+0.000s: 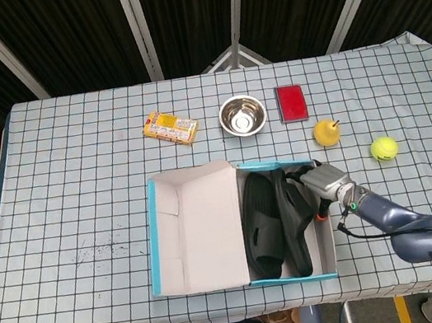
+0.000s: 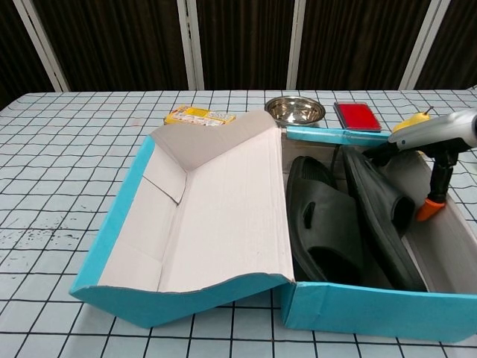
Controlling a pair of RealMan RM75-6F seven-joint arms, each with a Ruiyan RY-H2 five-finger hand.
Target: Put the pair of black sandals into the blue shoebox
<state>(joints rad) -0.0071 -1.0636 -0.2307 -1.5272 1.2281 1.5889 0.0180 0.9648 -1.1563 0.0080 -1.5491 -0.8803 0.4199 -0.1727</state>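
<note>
The blue shoebox (image 1: 155, 231) (image 2: 373, 317) lies on the checked cloth with its lid (image 1: 202, 226) folded open to the left. Both black sandals are inside it. The left sandal (image 1: 262, 224) (image 2: 320, 224) lies flat, and the right sandal (image 1: 292, 215) (image 2: 380, 224) stands on its edge against it. My right hand (image 1: 324, 182) (image 2: 440, 134) reaches over the box's right wall near the far corner. Its dark fingers grip the far end of the right sandal, and an orange-tipped digit hangs down inside the box just right of it. My left hand shows in neither view.
Behind the box stand a steel bowl (image 1: 242, 114), a red flat box (image 1: 291, 102) and a yellow snack packet (image 1: 171, 127). A yellow fruit (image 1: 326, 132) and a tennis ball (image 1: 384, 149) lie to the right. The table's front edge is close to the box.
</note>
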